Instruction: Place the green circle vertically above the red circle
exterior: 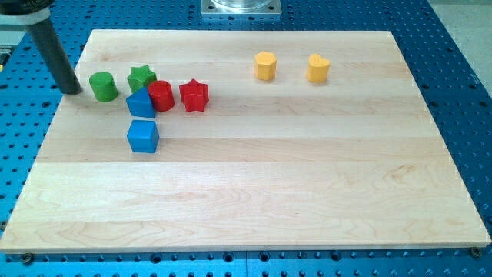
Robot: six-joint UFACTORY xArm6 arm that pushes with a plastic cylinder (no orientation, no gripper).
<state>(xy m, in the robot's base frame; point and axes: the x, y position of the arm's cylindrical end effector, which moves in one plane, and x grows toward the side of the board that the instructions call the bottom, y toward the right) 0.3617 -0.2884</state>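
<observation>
The green circle [104,85] stands near the board's upper left. The red circle [161,95] is to its right, touching a green star [141,77] above-left and a blue block [141,104] on its left. My tip [71,89] is at the end of the dark rod, just left of the green circle with a small gap between them.
A red star [194,95] sits right of the red circle. A blue cube [143,136] lies below the cluster. Two yellow blocks [265,65] [318,68] stand at the upper middle-right. The wooden board [254,192] lies on a blue perforated table.
</observation>
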